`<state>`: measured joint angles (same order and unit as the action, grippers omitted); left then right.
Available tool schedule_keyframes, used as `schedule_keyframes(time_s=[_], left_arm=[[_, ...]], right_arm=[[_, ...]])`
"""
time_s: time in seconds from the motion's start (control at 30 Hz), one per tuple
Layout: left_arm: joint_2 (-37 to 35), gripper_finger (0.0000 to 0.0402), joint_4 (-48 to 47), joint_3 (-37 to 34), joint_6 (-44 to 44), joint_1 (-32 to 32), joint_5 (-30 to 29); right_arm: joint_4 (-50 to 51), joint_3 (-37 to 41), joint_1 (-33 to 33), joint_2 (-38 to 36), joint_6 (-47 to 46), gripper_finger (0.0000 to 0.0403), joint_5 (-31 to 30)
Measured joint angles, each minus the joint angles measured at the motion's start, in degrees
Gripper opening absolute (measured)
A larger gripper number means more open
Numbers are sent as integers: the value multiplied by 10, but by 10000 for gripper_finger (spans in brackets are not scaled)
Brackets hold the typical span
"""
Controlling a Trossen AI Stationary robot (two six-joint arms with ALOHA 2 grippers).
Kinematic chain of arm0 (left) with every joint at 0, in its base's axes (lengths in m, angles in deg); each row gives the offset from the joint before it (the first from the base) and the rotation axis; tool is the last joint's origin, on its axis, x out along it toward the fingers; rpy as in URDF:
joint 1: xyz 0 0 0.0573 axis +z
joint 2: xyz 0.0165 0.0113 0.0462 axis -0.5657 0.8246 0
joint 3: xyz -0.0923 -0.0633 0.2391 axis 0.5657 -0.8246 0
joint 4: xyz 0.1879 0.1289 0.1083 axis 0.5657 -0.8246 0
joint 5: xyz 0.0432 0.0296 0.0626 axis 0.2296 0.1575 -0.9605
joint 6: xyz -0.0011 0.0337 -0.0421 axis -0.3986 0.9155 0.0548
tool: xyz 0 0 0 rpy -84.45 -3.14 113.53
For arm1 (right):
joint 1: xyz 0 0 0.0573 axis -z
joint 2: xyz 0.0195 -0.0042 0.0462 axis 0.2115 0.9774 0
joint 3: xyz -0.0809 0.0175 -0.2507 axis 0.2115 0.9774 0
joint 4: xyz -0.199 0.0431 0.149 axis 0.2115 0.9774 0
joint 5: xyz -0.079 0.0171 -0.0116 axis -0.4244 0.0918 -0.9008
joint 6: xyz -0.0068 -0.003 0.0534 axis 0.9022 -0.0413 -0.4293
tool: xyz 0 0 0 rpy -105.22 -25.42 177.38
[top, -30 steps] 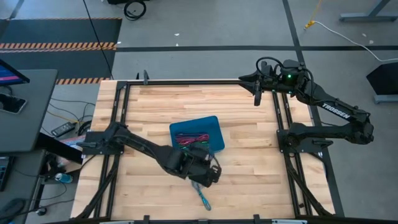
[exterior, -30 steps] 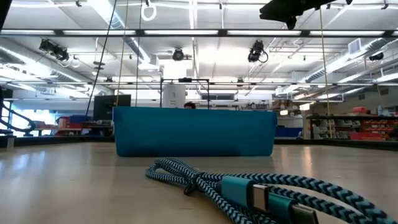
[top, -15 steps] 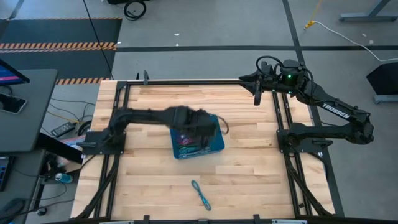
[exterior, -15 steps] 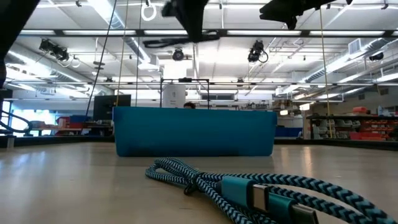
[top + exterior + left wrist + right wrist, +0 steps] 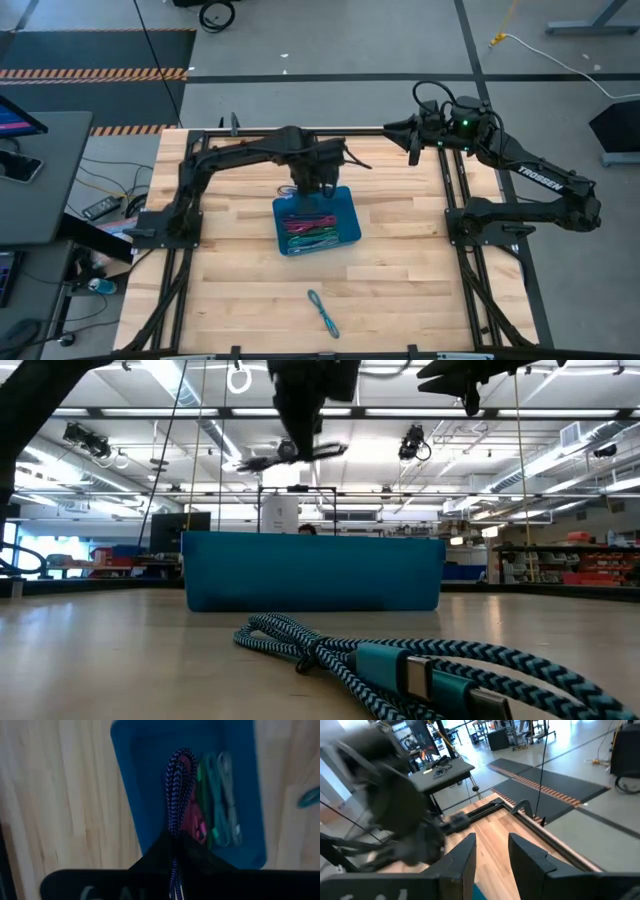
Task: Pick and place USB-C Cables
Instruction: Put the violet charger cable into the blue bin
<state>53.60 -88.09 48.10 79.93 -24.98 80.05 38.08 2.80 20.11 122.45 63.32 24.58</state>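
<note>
- High view: a blue bin [image 5: 348, 205] sits mid-table on the wooden table [image 5: 400, 270], holding a pile of cable bundles [image 5: 310, 228] in maroon, green, teal and grey.
- Left wrist view shows the same bin [image 5: 145, 795] from above, with a pink-maroon bundle [image 5: 192, 822], a green one [image 5: 204, 795], a teal one [image 5: 215, 800] and a pale grey one [image 5: 229, 790] lying side by side inside it.
- The left gripper [image 5: 312, 183] hangs over the bin's far edge, its jaws pinched tight on a blue-and-black braided cable [image 5: 177, 785] that dangles above the bin's contents.
- 1 teal braided cable [image 5: 323, 312] lies alone on the table, well apart from the bin on its near side; the low view shows it [image 5: 420, 660] in front of the bin's wall [image 5: 313, 572], folded, its connectors lying on the wood.
- The right gripper [image 5: 413, 152] waits over the table's far right corner, its fingers [image 5: 465, 857] parted a little and holding nothing.
</note>
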Motion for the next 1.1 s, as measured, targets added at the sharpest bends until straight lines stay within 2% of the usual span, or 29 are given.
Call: schedule_keyframes(time_s=[0.07, 0.23, 0.4, 0.53, 0.83, 1.1], left_arm=[[1, 15, 3, -27, 16, 14, 10], [2, 15, 70, -131, 42, 33, 83], [2, 15, 154, -226, 23, 32, 90], [2, 15, 211, -273, -33, 29, 118], [2, 15, 356, -305, -120, 1, 128], [2, 15, 375, -305, -127, -17, 128]], right_arm=[[0, 0, -2, 0, -13, 119, 0], [0, 0, -5, 0, -29, 119, 0], [1, 0, -5, 0, -44, 119, 0], [1, 0, -5, 0, -44, 119, 0], [2, 0, -5, 0, -39, 119, 0], [25, 0, -5, 0, -35, 119, 0]])
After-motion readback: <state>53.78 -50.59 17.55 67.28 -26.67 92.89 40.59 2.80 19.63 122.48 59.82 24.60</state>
